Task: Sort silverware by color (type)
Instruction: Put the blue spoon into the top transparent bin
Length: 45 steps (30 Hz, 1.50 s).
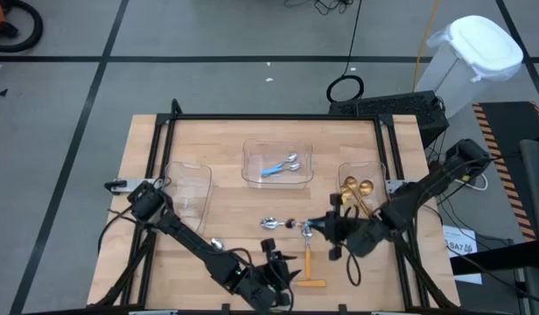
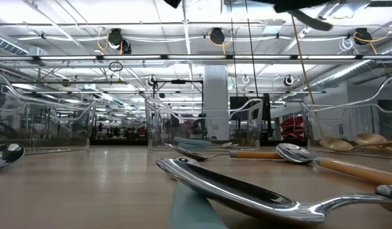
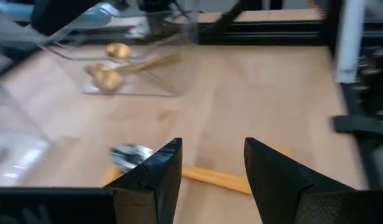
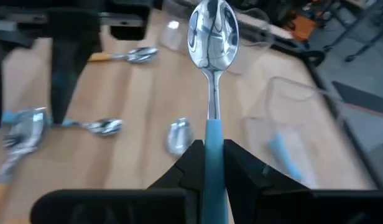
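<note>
The wooden surface (image 1: 226, 149) fills the middle of the room, framed by black rails. Two dark arms reach across it: the left one stretches along the near edge, the right one comes in from the right side. Three clear trays sit on it. The left tray (image 1: 189, 185) looks bare, the middle tray (image 1: 277, 164) at the far side holds blue-handled spoons (image 1: 280, 166), and the right tray (image 1: 364, 184) holds gold spoons (image 1: 357, 187). The right claw (image 1: 311, 227) hovers above the centre of the surface, clenched on the blue handle of a spoon (image 4: 212, 37) whose silver bowl sticks straight out past the fingertips. The left claw (image 3: 213, 163) hangs near the front edge with its jaws apart and nothing between them; just beyond them lies an orange-handled spoon (image 3: 198, 174) flat on the wood. More loose spoons lie scattered between the arms: a silver-bowled one (image 1: 271, 222) near the centre, another orange-handled one (image 1: 308, 254) close to the front, and a further spoon (image 1: 216, 242) beside the left arm. From table height a large silver spoon (image 2: 240, 191) lies closest, with orange-handled ones (image 2: 336, 164) behind it.
</note>
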Each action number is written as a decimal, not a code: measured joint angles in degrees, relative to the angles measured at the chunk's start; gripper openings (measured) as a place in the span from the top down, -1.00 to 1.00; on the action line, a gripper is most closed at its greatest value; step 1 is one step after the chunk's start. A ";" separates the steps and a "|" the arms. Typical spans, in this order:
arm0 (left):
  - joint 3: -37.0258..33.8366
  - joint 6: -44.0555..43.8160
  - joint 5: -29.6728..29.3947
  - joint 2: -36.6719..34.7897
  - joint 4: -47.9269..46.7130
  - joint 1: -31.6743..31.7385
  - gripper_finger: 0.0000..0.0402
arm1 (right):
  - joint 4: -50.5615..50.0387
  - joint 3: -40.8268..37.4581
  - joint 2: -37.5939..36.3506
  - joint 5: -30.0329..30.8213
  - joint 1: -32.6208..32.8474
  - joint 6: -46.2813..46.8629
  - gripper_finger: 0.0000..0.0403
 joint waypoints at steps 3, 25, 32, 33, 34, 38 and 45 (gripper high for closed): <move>0.00 3.75 -3.40 0.00 -4.19 0.16 0.14 | 0.10 0.01 -0.68 -2.54 -3.60 -3.13 0.82; 0.00 -38.22 -29.32 0.04 -51.00 -4.67 0.54 | 16.61 0.10 3.02 -36.70 -39.56 -26.09 0.82; -0.01 -30.53 -22.58 1.70 -38.17 -1.74 0.96 | 21.74 0.10 8.65 -46.36 -49.94 -26.65 0.82; 0.02 -27.44 -20.70 1.76 -34.89 -1.48 0.97 | 22.11 0.10 9.59 -47.00 -51.05 -26.49 0.82; 0.01 -23.86 -18.90 1.93 -31.88 -1.28 0.97 | 22.51 0.10 10.61 -47.74 -52.05 -26.48 0.82; -0.02 -11.10 -13.22 2.18 -18.72 -0.40 0.98 | 23.51 0.10 14.51 -48.08 -54.89 -26.44 0.82; 0.00 -4.52 -11.46 2.45 -13.97 -0.13 0.98 | 24.33 0.07 19.62 -48.08 -56.06 -26.38 0.82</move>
